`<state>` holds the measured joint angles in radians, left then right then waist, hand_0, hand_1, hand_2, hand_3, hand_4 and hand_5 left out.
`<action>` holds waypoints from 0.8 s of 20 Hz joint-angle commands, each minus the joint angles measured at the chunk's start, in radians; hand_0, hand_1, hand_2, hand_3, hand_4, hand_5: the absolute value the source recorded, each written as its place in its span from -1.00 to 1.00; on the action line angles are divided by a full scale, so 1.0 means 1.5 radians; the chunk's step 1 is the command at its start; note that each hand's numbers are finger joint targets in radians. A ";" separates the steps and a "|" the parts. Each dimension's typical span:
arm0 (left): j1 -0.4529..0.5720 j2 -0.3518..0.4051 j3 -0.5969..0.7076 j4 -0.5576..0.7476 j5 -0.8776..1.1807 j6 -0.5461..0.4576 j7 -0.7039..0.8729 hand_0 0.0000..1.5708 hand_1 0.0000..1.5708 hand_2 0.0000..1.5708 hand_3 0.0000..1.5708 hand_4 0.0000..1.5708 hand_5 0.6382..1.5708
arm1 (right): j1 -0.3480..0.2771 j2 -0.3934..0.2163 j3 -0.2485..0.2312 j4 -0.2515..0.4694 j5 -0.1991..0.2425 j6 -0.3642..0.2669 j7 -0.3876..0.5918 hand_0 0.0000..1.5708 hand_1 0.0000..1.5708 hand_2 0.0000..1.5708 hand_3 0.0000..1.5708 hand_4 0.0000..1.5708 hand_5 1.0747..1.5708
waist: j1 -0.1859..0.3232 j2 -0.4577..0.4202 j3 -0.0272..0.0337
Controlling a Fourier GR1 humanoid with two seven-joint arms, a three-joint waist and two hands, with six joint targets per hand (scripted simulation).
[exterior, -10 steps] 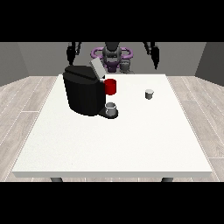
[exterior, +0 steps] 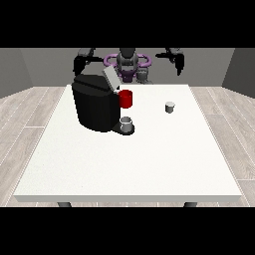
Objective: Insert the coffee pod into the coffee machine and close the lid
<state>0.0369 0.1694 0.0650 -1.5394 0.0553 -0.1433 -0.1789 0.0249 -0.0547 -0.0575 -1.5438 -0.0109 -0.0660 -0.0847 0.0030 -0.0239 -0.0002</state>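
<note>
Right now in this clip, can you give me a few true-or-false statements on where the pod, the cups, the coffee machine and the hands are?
1. The small grey pod stands alone on the white table. True.
2. The coffee machine has its lid shut flat. False: the lid is tilted up and open.
3. A grey cup sits at the machine's base. True.
4. The hand at the view's right holds the pod. False: it is raised above the table's far edge, apart from the pod.
5. The red cup is at the table's near edge. False: it is right beside the machine.
</note>
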 commanded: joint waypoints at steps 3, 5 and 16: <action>-0.032 0.056 0.016 0.039 -0.056 -0.014 -0.031 -1.00 -1.00 -1.00 -1.00 -1.00 1.00 | -0.024 0.033 -0.007 -0.006 -0.009 -0.032 -0.023 -1.00 -1.00 -1.00 -1.00 -0.72 1.00 | -0.016 0.019 0.0002; -0.057 0.080 0.042 0.083 -0.073 -0.002 -0.027 -1.00 -1.00 -1.00 -1.00 -1.00 1.00 | -0.005 0.026 0.020 -0.040 0.014 -0.030 0.010 -1.00 -1.00 -1.00 -1.00 -0.72 1.00 | -0.050 0.023 -0.0001; -0.198 0.148 0.077 0.263 -0.084 -0.044 0.038 -1.00 -1.00 -1.00 -1.00 -1.00 1.00 | -0.059 0.028 0.053 -0.065 0.008 -0.039 0.037 -1.00 -1.00 -1.00 -1.00 -0.70 1.00 | -0.090 0.080 -0.0001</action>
<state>-0.2341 0.3694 0.1853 -1.2427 -0.0255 -0.2060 -0.1153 -0.0518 -0.0102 0.0038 -1.5995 -0.0128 -0.1163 -0.0829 -0.1158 0.0965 -0.0001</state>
